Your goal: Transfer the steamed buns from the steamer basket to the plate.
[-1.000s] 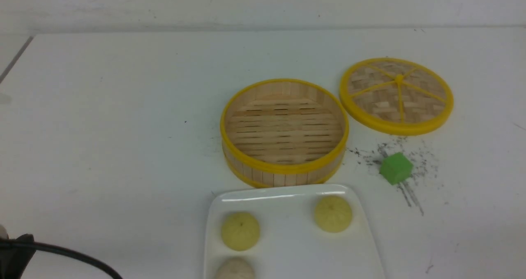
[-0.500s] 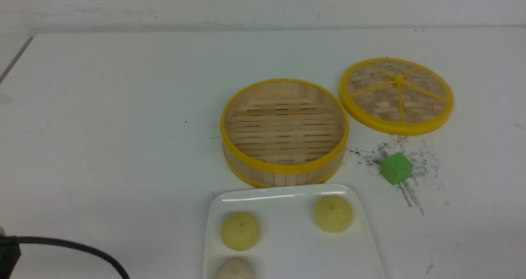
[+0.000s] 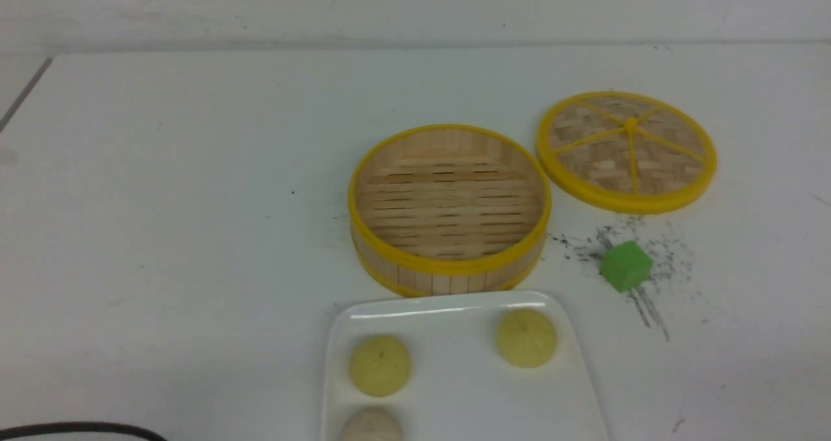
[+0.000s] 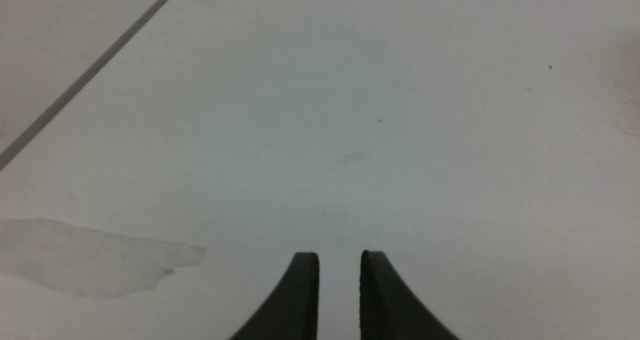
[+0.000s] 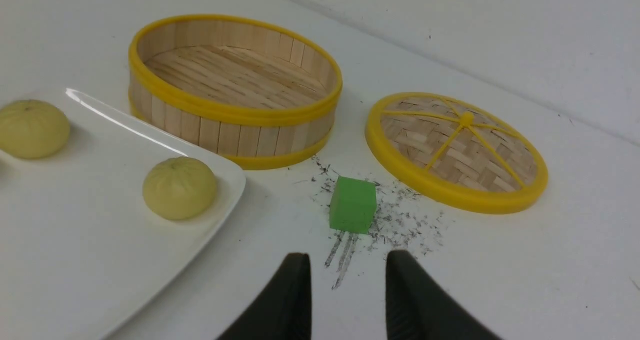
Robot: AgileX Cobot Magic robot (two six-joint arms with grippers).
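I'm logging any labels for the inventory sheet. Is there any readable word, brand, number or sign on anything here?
None: no text shows on the basket, lid, plate, buns or green cube. The dark specks on the table by the cube are smudges, not writing.

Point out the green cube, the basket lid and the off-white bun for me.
green cube (image 5: pixel 353 204), right wrist view, on its front face.
basket lid (image 3: pixel 627 150), front view, on the woven panel.
off-white bun (image 3: pixel 371 427), front view, on its dome.
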